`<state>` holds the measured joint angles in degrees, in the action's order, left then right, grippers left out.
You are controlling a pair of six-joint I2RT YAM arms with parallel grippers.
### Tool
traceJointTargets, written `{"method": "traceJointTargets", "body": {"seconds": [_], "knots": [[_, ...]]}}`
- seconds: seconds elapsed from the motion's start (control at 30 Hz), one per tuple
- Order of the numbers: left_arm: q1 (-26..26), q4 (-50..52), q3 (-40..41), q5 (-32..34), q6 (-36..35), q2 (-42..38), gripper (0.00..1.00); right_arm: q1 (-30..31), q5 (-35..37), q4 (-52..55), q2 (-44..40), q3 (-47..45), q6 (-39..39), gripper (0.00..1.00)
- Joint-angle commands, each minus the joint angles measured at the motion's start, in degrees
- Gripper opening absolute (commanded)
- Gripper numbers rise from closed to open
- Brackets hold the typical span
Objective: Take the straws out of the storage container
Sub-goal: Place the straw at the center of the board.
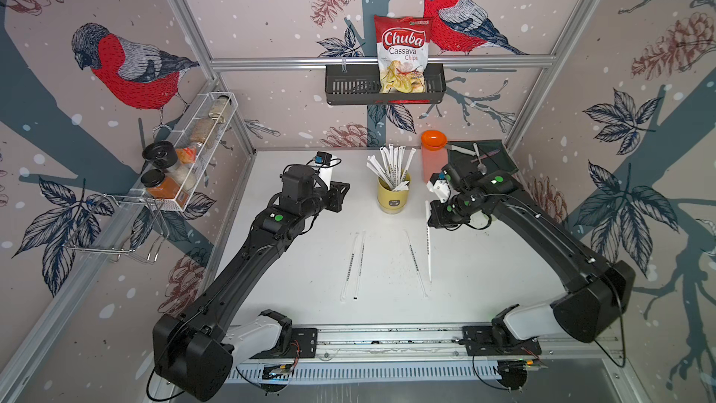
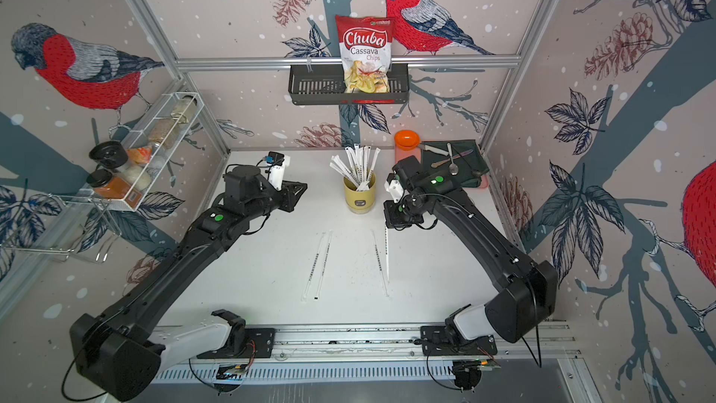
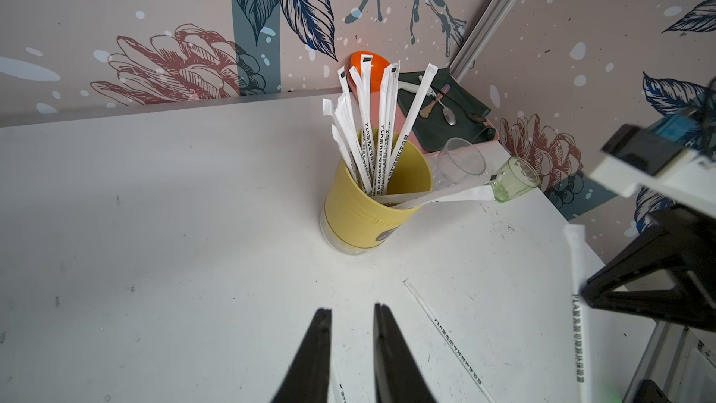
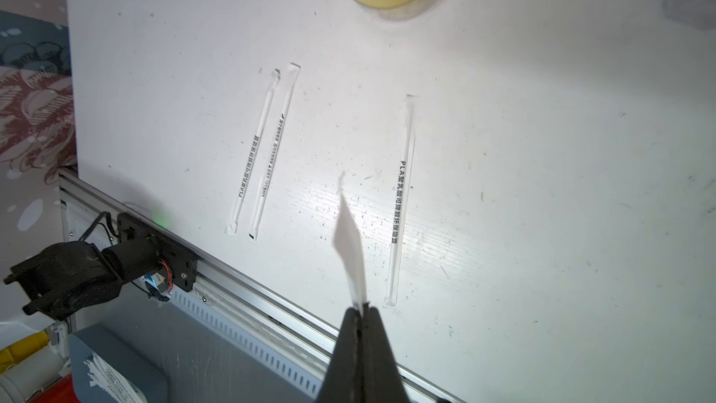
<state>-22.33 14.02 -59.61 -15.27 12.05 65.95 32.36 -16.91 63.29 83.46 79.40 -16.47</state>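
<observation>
The storage container [image 1: 393, 195], a pale yellow cup, stands at the back middle of the white table with several wrapped straws [image 1: 391, 166] sticking up out of it. Two straws [image 1: 354, 261] lie side by side in front of it, and a third straw [image 1: 414, 261] lies to their right. My right gripper [image 4: 362, 308] is shut on the end of another straw [image 4: 350, 242], held right of the cup over the third one. Left of the cup, my left gripper [image 3: 352, 308] is open with nothing between its jaws.
An orange bowl and a dark green tray [image 1: 494, 166] with cutlery sit at the back right. A clear glass [image 3: 461, 164] and a green glass [image 3: 515, 178] stand just right of the cup. The arms' rail [image 1: 387, 337] runs along the front edge.
</observation>
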Motion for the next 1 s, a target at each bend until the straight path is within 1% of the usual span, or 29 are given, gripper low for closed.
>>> {"method": "traceJointTargets", "body": {"seconds": [0.0, 0.17, 0.43, 0.63, 0.97], "knots": [[0.09, -1.86, -0.08, -1.89, 0.50, -0.26, 0.24, 1.35, -1.17, 0.27, 1.96, -3.18, -0.31, 0.00], [0.09, -1.63, -0.29, -3.22, 0.78, -0.04, 0.24, 1.68, 1.00, -3.42, 5.31, -6.98, -0.19, 0.00], [0.04, -1.89, -0.11, -3.76, 0.90, -0.43, 0.25, 0.31, -0.76, -12.53, 12.18, -10.87, 0.40, 0.00], [0.09, -1.82, -0.07, -3.89, 0.86, -0.04, 0.25, -0.32, 0.25, -12.48, 16.72, -9.14, 2.60, 0.00], [0.09, -1.89, 0.02, -3.98, 0.73, 0.47, 0.25, -0.72, 1.83, -13.05, 21.41, -6.68, 3.78, 0.00]]}}
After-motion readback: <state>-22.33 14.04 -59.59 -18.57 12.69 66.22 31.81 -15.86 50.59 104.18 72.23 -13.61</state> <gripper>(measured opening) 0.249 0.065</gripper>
